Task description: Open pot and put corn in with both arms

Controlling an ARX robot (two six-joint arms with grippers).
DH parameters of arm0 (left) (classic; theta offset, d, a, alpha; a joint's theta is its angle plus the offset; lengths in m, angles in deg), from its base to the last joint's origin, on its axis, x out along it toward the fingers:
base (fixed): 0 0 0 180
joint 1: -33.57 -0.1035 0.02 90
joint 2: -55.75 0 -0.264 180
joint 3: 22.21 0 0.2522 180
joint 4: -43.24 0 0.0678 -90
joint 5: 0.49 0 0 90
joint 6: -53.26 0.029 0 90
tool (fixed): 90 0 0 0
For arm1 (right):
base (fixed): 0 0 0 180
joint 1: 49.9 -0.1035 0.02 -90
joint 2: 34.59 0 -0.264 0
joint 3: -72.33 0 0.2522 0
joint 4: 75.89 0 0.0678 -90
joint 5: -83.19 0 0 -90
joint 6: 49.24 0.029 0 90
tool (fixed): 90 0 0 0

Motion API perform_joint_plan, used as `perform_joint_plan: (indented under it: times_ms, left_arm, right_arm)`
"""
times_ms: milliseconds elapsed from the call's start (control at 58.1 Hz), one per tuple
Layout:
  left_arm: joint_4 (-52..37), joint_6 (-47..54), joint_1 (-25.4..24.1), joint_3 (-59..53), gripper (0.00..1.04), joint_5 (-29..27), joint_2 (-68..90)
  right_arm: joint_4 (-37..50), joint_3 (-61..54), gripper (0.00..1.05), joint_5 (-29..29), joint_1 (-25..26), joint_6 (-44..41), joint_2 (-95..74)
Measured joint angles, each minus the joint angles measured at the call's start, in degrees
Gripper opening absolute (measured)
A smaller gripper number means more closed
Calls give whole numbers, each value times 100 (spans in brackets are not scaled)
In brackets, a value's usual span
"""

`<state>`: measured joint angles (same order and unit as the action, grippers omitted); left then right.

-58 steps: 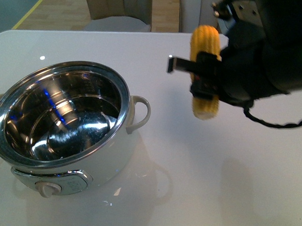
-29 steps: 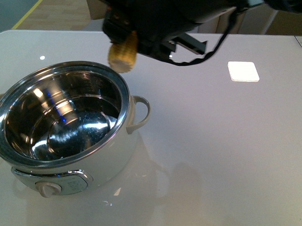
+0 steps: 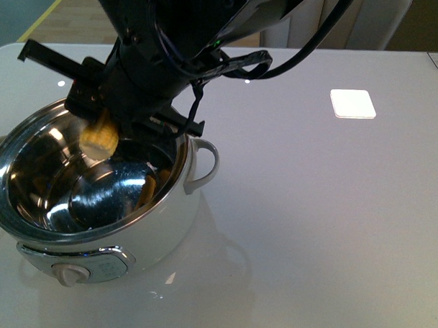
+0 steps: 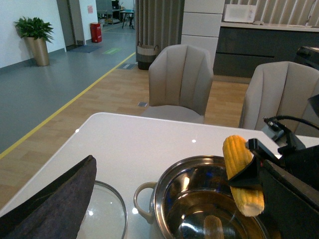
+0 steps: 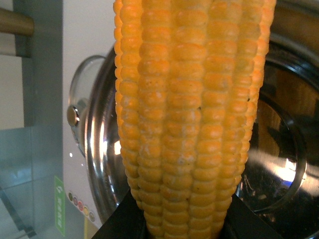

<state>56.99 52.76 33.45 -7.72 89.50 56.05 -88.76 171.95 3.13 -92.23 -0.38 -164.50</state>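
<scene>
The bulky black right arm (image 3: pixel 199 21), trailing black cables (image 3: pixel 301 49), is stretching in from the far right and angling steeply downward to the robot's left. Its dark right end effector (image 3: pixel 106 114) is clamping the yellow-orange corn cob (image 3: pixel 99 138) across the middle, carrying it nearly upright with a slight tilt. The left end effector (image 4: pixel 75 184) is showing both dark grey fingers (image 4: pixel 50 204) in its own wrist view, spread wide open.

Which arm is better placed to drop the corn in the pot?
Right arm. Its jaws are shut on the corn, held over the open pot, so probably only a release is needed. The left sits aside by the glass lid, without corn.
</scene>
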Motion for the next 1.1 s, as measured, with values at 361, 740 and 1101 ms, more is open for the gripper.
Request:
perform_joint_plan:
  times_ms: [361,740,1101]
  left_arm:
    - [0,2,0,0,98,0,0]
    - [0,2,0,0,98,0,0]
    - [0,2,0,0,98,0,0]
  right_arm:
    - [-83,-87,64,17,-52,7,-94]
    - [575,-1283,96,-295,278,131,999]
    - [859,-4496,96,-1961,1572,-896,4990]
